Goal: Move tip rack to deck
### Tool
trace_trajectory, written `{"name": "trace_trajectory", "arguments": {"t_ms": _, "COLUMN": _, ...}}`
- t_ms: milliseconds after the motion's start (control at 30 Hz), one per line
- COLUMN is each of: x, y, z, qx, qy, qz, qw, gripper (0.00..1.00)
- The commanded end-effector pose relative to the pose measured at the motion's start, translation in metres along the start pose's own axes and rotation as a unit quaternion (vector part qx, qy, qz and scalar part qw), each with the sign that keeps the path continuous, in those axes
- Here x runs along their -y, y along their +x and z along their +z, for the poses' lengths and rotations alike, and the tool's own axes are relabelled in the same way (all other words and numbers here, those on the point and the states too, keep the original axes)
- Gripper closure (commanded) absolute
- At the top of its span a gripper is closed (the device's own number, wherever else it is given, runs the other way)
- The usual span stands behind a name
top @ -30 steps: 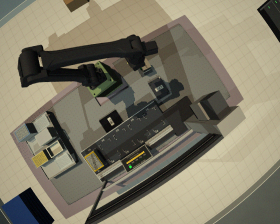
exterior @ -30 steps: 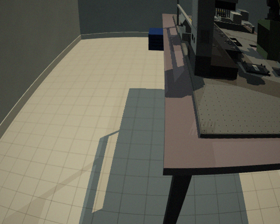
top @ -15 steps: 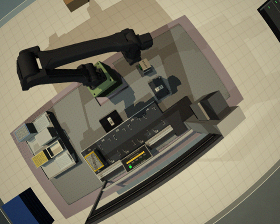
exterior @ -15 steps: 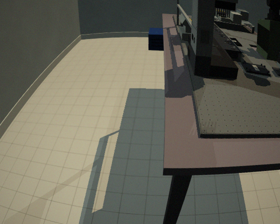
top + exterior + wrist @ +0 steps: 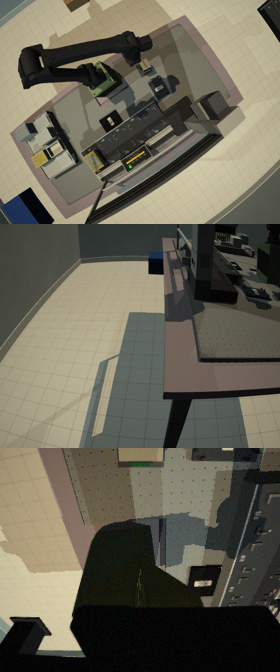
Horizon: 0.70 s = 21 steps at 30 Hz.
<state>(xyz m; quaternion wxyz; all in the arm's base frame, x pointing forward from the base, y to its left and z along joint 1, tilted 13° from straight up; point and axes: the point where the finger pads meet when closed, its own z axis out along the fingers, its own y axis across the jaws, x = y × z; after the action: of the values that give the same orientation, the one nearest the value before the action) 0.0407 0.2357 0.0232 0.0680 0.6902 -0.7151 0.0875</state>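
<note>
A yellow tip rack (image 5: 93,161) with no cover sits at the left end of the liquid handler deck (image 5: 130,135), inside its corner brackets. My gripper (image 5: 137,60) is shut and empty. It hangs over the table beside the tan READY key (image 5: 145,67), apart from the rack and the shelf. In the wrist view the closed fingers (image 5: 141,568) form a dark wedge, and the READY key (image 5: 141,455) is at the top edge. The SHELF (image 5: 46,145) at the far left holds a blue rack (image 5: 22,132), a yellow rack (image 5: 40,158) and several pale covered items.
Two black nests (image 5: 159,87) (image 5: 110,121) lie between the arm's green base (image 5: 102,80) and the deck. A grey box (image 5: 212,105) stands at the deck's right end. The handler's panel shows a green light (image 5: 130,166).
</note>
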Motion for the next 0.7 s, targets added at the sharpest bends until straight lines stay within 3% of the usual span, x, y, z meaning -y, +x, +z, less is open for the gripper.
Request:
{"name": "trace_trajectory", "arguments": {"t_ms": 0, "x": 0.003, "y": -0.005, "z": 0.006, "qx": 0.005, "qy": 0.000, "qz": 0.000, "qw": 1.000, "gripper": 1.00}}
{"name": "trace_trajectory", "arguments": {"t_ms": 400, "x": 0.003, "y": -0.004, "z": 0.022, "qx": 0.005, "qy": 0.000, "qz": 0.001, "qw": 1.000, "gripper": 1.00}}
{"name": "trace_trajectory", "arguments": {"t_ms": 433, "x": 0.004, "y": -0.017, "z": 0.014, "qx": 0.021, "qy": 0.002, "qz": 0.001, "qw": 1.000, "gripper": 1.00}}
{"name": "trace_trajectory", "arguments": {"t_ms": 500, "x": 0.003, "y": -0.004, "z": 0.027, "qx": 0.005, "qy": 0.000, "qz": 0.000, "qw": 1.000, "gripper": 1.00}}
{"name": "trace_trajectory", "arguments": {"t_ms": 667, "x": 0.003, "y": -0.004, "z": 0.036, "qx": 0.005, "qy": 0.001, "qz": 0.000, "qw": 1.000, "gripper": 1.00}}
